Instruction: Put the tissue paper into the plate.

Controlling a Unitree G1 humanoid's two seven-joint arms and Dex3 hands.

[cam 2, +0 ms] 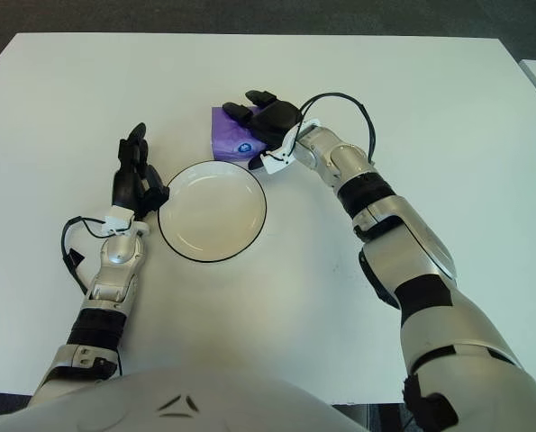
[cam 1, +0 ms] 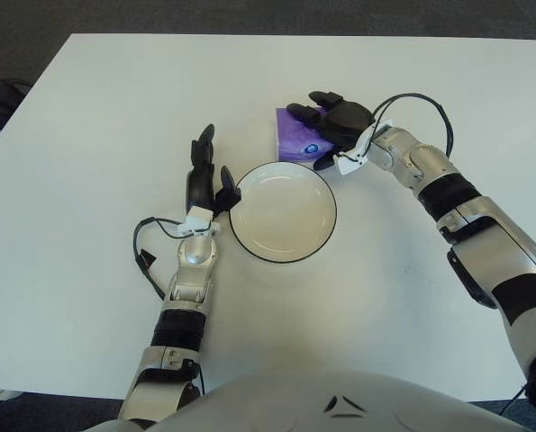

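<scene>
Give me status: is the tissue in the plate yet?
Not yet. The plate holds nothing, and the purple tissue pack lies on the table just beyond its far rim. The right hand sits over the pack, but no lift is visible. The left hand shows beside the plate's left edge. Grasping, lifting and placing remain.

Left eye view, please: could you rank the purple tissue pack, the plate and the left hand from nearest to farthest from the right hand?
1. Purple tissue pack: directly under the right hand, beyond the plate.
2. Plate: just nearer the robot than that hand, mid-table.
3. Left hand: beside the plate's left rim, farthest.
</scene>
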